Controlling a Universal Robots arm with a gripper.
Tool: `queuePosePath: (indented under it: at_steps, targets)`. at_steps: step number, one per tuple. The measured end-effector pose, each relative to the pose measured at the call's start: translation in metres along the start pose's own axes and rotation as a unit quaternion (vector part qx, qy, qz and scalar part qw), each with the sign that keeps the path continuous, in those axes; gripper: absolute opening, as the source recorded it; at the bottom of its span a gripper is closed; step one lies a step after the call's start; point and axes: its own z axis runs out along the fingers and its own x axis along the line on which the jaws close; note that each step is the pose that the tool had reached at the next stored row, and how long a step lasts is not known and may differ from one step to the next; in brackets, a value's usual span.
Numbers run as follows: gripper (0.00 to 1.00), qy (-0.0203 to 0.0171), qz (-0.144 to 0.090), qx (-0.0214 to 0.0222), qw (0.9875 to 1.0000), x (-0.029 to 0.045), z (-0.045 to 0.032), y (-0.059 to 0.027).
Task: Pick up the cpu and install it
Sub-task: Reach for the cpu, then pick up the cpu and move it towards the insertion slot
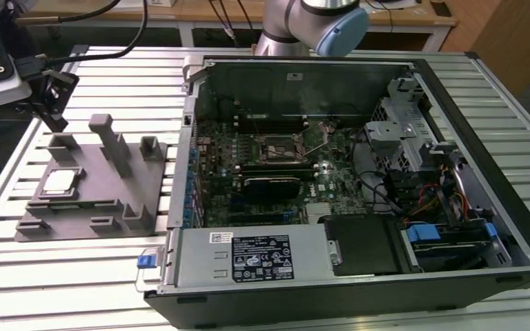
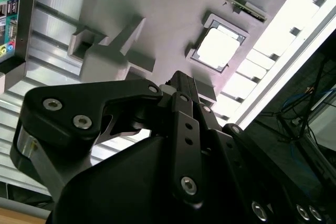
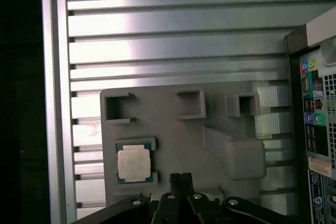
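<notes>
Jaws closed and empty hover over the grey tray (image 1: 108, 183), near the cpu (image 1: 59, 181) seated in its pocket; lowering shut and off-centre could strike it.

We hold our arm (image 1: 337, 31) out toward the exterior view's left. Our gripper (image 1: 58, 125) points down, its fingers (image 3: 181, 178) pressed together.
</notes>
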Motion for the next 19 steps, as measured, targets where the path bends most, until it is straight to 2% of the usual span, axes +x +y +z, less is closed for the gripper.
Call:
queuePosePath:
  at_steps: [5,19]
  targets:
    - [0.11,0.0001,0.0,0.0,1.0,0.006,0.0043,-0.0006]
    - [0.11,0.0002,0.0,0.0001,1.0,0.0078,0.0061,-0.0009]
